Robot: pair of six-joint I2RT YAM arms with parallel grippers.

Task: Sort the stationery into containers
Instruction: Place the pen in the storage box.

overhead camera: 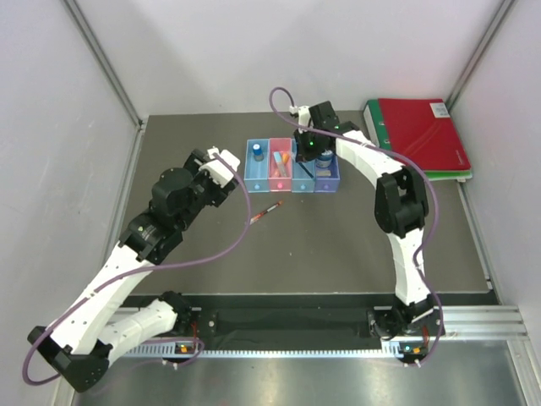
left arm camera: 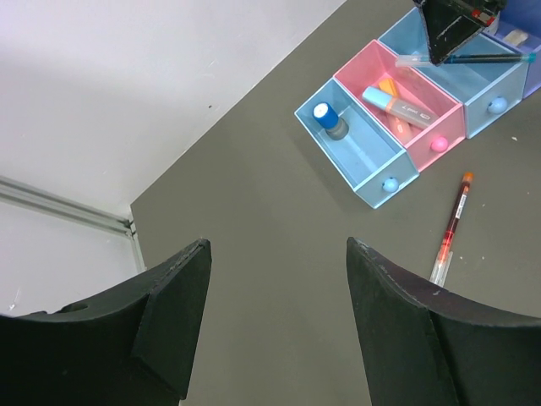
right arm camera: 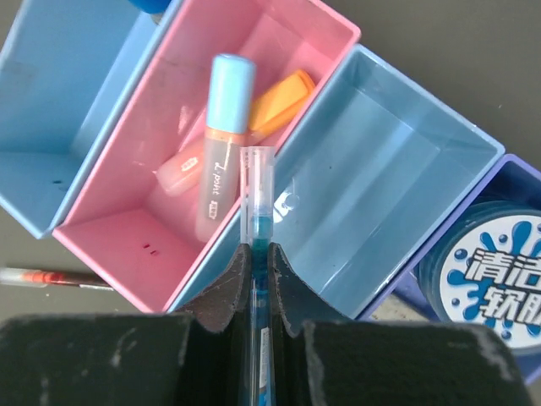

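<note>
Grey tabletop (overhead camera: 338, 245): bare ground in front of the bins, with broad room for either arm to travel.
Red and green binders (overhead camera: 418, 135): stacked at the far right corner, well apart from the work and no part of the sort.
Left gripper (left arm camera: 279, 254): jaws apart with nothing between them, hovering over open table left of the bins.
Right gripper (right arm camera: 256, 254): clamped on the teal pen, poised above the bin row.
Bin row (overhead camera: 292, 165): four joined bins at far centre: light blue, pink, light blue, purple.
Third bin (right arm camera: 380, 194): light blue and apparently empty, the likely home for the pen.
Round blue jar (right arm camera: 494, 271): sits in the purple bin, filling about the back half.
Highlighters (right arm camera: 221, 144): a blue-capped one and an orange one lie in the pink bin.
Teal pen (right arm camera: 256, 203): held with its clear end over the rim between the pink and third bins. Best carried sideways until it is wholly over the third bin, aligned with the bin's length, lowered, then released.
Red pen (overhead camera: 266, 210): loose on the table just before the bins, unsorted and nearer the left gripper.
Blue-capped bottle (left arm camera: 325, 118): upright in the leftmost bin.
Shared rim (right arm camera: 334, 76): thin; a drop from here could tip the pen into the pink bin.
</note>
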